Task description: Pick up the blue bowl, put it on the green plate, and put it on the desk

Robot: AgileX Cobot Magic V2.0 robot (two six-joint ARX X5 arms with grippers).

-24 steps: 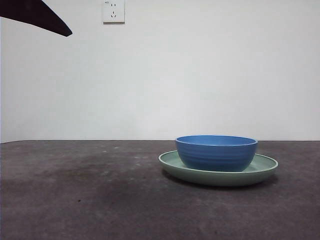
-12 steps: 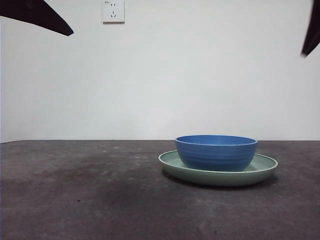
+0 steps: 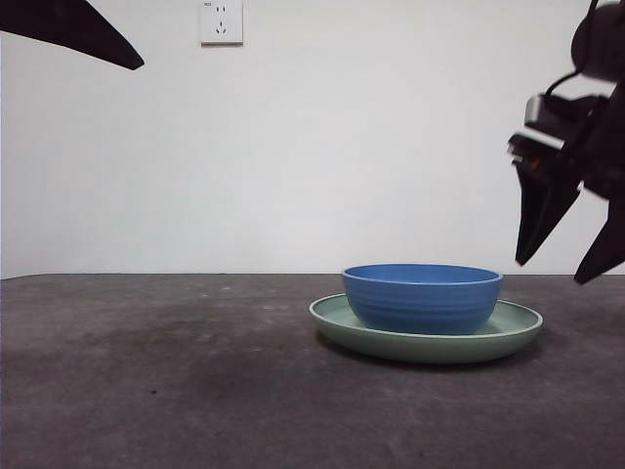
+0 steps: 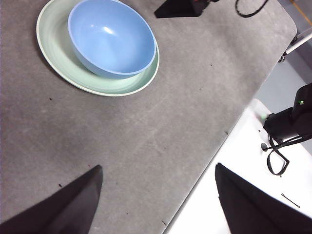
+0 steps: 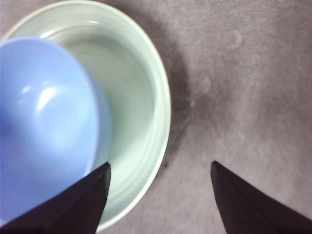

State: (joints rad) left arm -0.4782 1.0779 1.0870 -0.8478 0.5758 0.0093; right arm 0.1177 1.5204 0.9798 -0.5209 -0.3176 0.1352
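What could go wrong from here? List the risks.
1. The right end effector, jaws open, hangs over the green plate rim beside the blue bowl; descending there, it could strike or grip the plate rather than the bowl.
2. The bowl looks glossy and may slip when gripped.

blue bowl (image 5: 44,126) in green plate (image 5: 141,102), pincer (image 5: 158,190) spread

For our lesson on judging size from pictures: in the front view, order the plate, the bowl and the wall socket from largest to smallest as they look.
1. Plate, the widest.
2. Bowl, narrower but taller, sitting on the plate.
3. Socket, smallest as it looks; it is on the far wall, so distance shrinks it and its real size is unsure.
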